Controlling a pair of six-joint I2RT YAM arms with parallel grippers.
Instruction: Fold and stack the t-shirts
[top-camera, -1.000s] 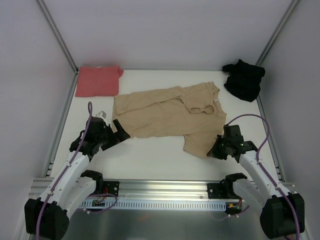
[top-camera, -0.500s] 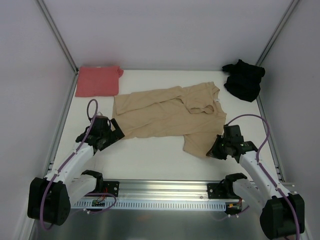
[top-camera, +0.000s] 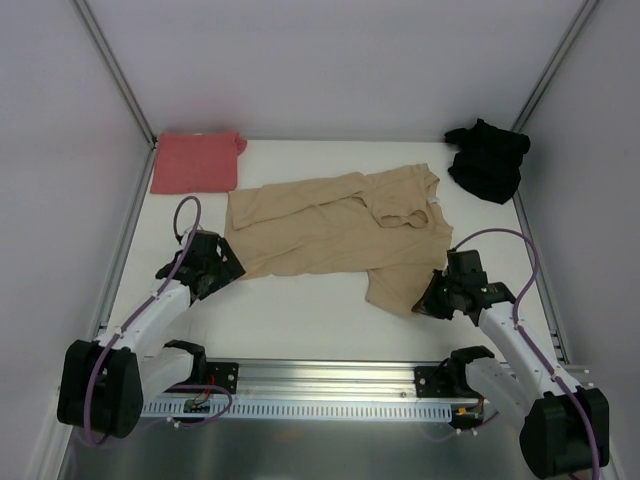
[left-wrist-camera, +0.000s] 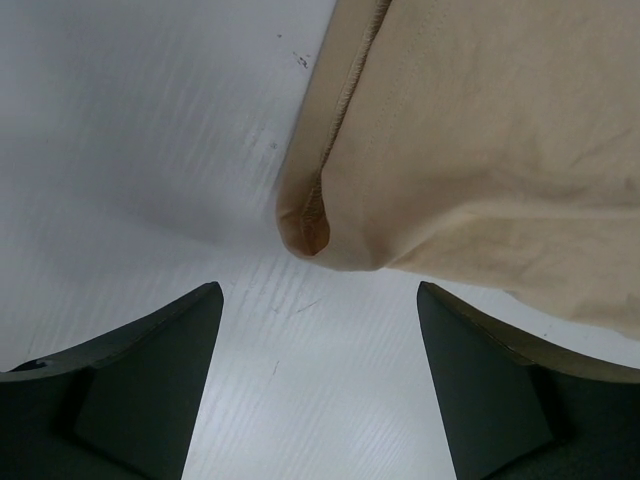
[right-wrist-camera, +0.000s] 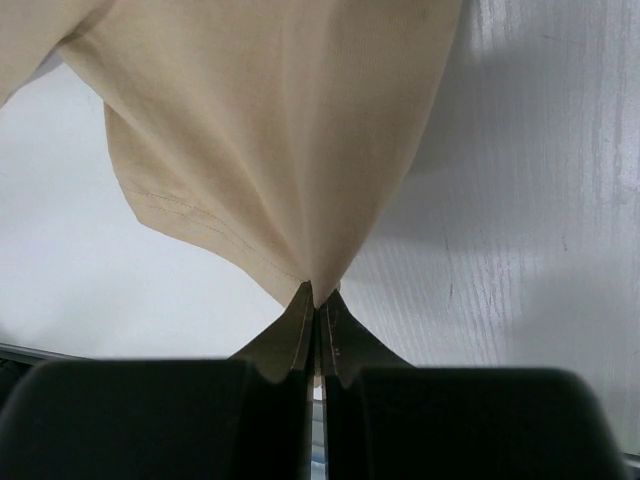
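White tabletop (top-camera: 300, 320) carries the work. Tan t-shirt (top-camera: 320, 235) lies rumpled mid-tabletop, long axis left–right, collar toward the right edge, hem toward the left edge. Right claw (top-camera: 428, 303) clenched on its near-right corner. Left claw (top-camera: 228, 268) released, jaws straddling the near-left hem corner, probably not touching it. Risk: closing short or too high catches nothing, or one layer only; an uneven pull would then skew the spread.
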